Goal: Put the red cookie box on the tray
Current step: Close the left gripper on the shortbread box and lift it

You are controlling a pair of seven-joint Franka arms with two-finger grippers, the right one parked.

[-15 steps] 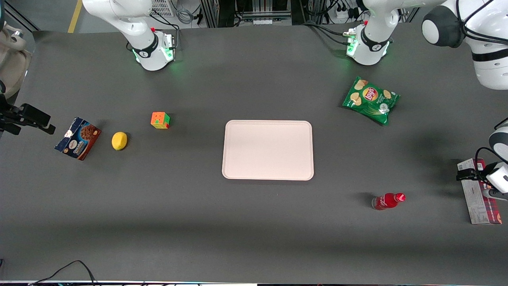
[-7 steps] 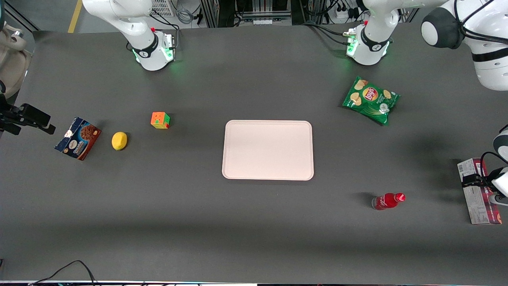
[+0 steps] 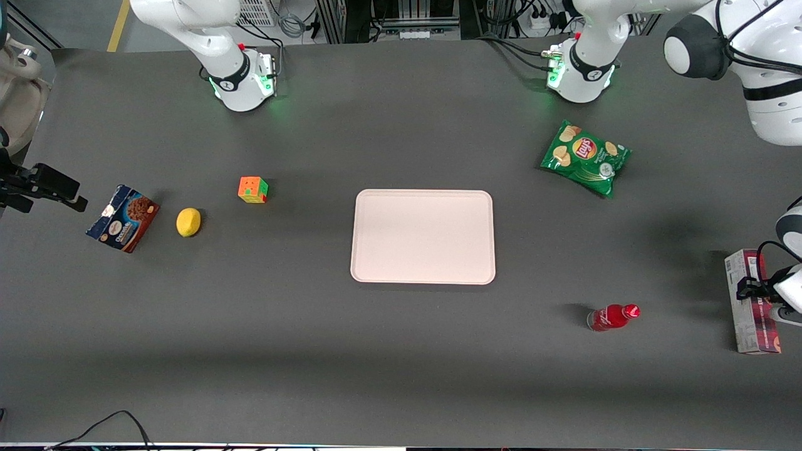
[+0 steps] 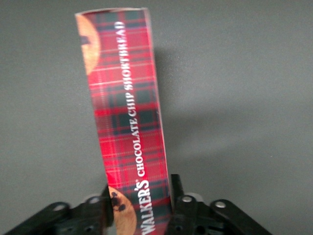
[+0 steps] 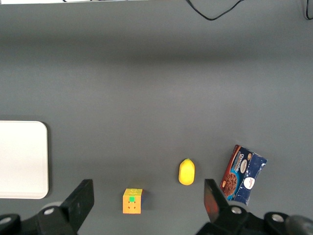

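Gripping red cookie box [image 4: 129, 117] btwn hand [image 4: 142, 205] fingers.

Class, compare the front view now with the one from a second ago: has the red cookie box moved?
Yes. The red cookie box, with the gripper shut on it, has turned a little: against the still soda bottle, its long side now runs straighter toward the front camera.

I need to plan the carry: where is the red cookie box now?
The red cookie box lies at the working arm's end of the table, beside the red bottle, with the pincer shut on it.
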